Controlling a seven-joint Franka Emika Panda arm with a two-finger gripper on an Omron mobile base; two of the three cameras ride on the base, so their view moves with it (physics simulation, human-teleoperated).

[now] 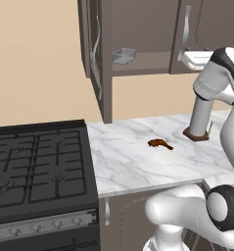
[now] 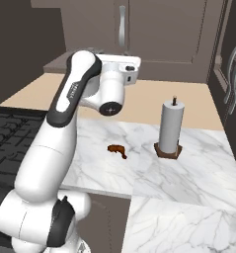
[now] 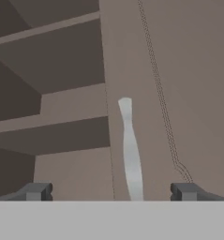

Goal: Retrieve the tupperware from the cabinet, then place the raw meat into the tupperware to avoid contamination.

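Stove [image 1: 40, 166] sits closest in the left base view, with the raw meat [image 1: 160, 143] lying on the marble counter [image 1: 128, 162] and the tupperware [image 1: 124, 55] up on the open cabinet [image 1: 138, 29] shelf. Right base view: meat [image 2: 117, 149] left of the paper towel roll [image 2: 170, 128]. Hand view: gripper [image 3: 111, 191] spread wide, holding nothing, facing a silver door handle [image 3: 130, 150].

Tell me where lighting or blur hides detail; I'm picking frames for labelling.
Left base view: tupperware sits in dim cabinet shade, edges faint. Right base view: even light, raw meat crisp. Hand view: soft, slightly blurred; pale handle washed out between the open claw tips.
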